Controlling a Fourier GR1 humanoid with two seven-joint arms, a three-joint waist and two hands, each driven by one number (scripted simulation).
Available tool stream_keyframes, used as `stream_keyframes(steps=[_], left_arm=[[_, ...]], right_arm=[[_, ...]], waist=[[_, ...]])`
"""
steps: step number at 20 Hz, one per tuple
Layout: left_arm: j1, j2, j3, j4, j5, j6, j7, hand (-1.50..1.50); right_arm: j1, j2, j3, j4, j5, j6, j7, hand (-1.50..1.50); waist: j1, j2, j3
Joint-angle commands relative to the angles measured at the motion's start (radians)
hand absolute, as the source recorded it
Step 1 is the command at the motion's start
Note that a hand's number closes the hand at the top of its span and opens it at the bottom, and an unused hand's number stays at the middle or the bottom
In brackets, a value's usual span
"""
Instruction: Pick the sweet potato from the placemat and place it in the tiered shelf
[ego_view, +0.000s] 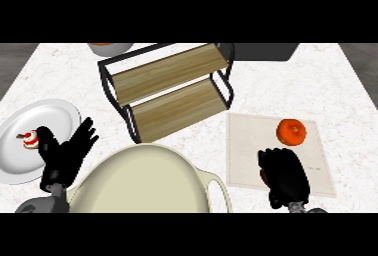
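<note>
An orange rounded lump lies on the placemat (251, 150), near its far right corner, with nothing touching it. The right hand (283, 170) hovers over the mat's near half, just short of the orange lump, with the sweet potato at its fingers. The tiered shelf (171, 90), a black frame with two wooden boards, stands tilted across the counter (295, 85) to the left of the mat. The left hand (66, 150) shows at the left edge with fingers spread upward, overlapping the rim of a white plate (37, 125) that carries a small red and white piece of food (29, 139). A large cream pot (148, 180) sits between the two forearms. A bowl (111, 48) peeks in at the far edge
</note>
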Motion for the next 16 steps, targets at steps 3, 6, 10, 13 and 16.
stream_keyframes(steps=[3,6,10,13,16], left_arm=[[0.014,-0.025,-0.011,-0.017,-0.015,0.026,0.029,0.00],[0.017,-0.015,0.005,-0.014,0.012,-0.004,0.014,0.00],[0.005,-0.016,-0.015,0.010,-0.007,-0.011,0.009,0.00],[-0.011,-0.018,-0.015,0.007,-0.008,-0.005,0.015,0.00],[-0.011,-0.043,-0.031,-0.010,-0.023,0.021,0.031,0.00]], right_arm=[[0.055,-0.004,0.038,0.019,0.005,-0.047,-0.084,1.50],[0.100,0.056,0.117,-0.065,-0.031,-0.008,-0.097,1.50],[0.042,0.302,0.225,-0.024,-0.176,0.118,-0.150,1.50],[0.020,0.307,0.290,-0.099,-0.312,0.156,-0.124,1.50],[-0.006,0.310,0.402,-0.216,-0.407,0.081,0.004,1.50]], waist=[[-0.007,0.018,0.015],[-0.008,0.017,0.015],[0.033,0.032,0.015],[0.034,0.029,0.016],[0.017,0.019,0.016]])
